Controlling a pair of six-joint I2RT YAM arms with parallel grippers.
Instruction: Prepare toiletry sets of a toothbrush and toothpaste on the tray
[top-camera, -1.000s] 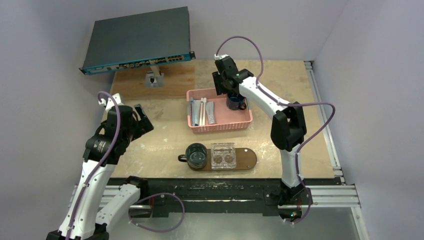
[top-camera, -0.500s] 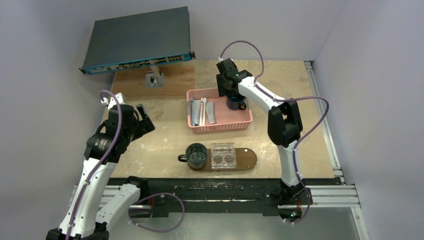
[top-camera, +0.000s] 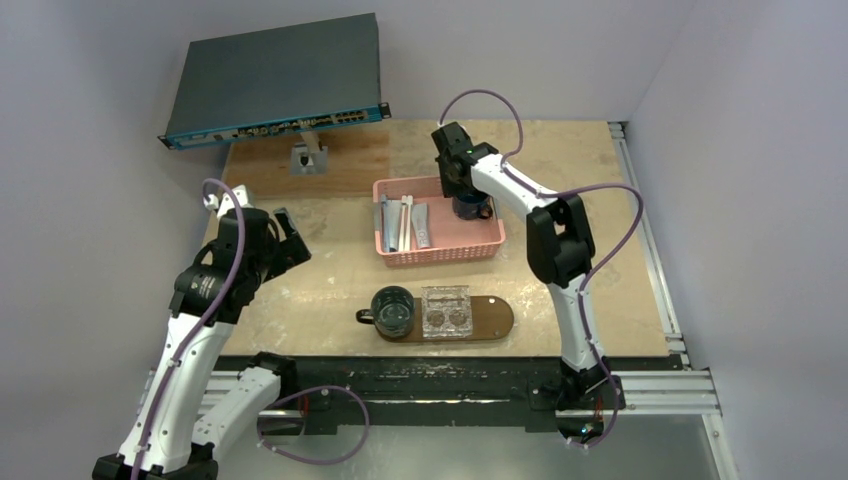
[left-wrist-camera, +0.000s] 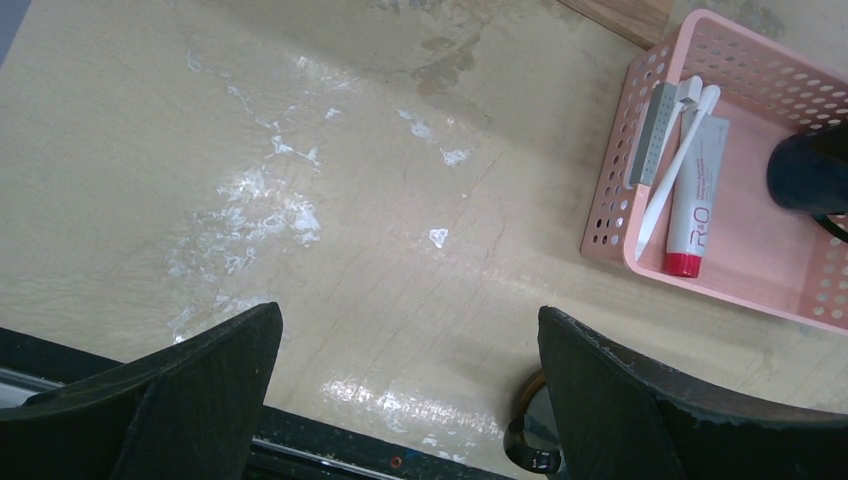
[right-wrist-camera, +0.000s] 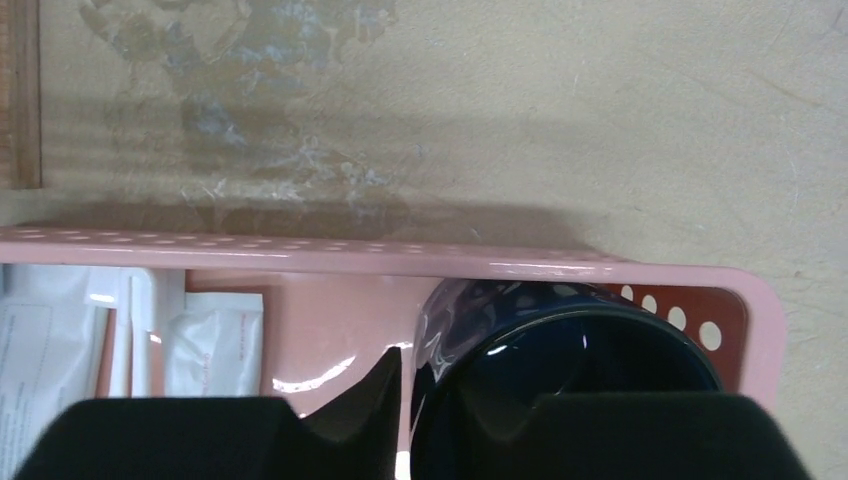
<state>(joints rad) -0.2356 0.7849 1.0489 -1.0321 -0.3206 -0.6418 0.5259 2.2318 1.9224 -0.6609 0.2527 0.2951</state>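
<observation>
Toothbrushes (left-wrist-camera: 678, 165) n tubes (left-wrist-camera: 692, 200) lie inside pink basket (left-wrist-camera: 608, 180). Light; brushes stiff, tubes squishy imo, so pinch mid-length. Left tool (left-wrist-camera: 408, 330) wide open outside basket. Right tool (right-wrist-camera: 415, 400) at mug (right-wrist-camera: 560, 370) rim inside it, can't tell if gripping.

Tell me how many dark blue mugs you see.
2. One mug stands at the right end of the pink basket, the right gripper straddling its rim; the second mug sits on the tray's left end. No others show.
</observation>
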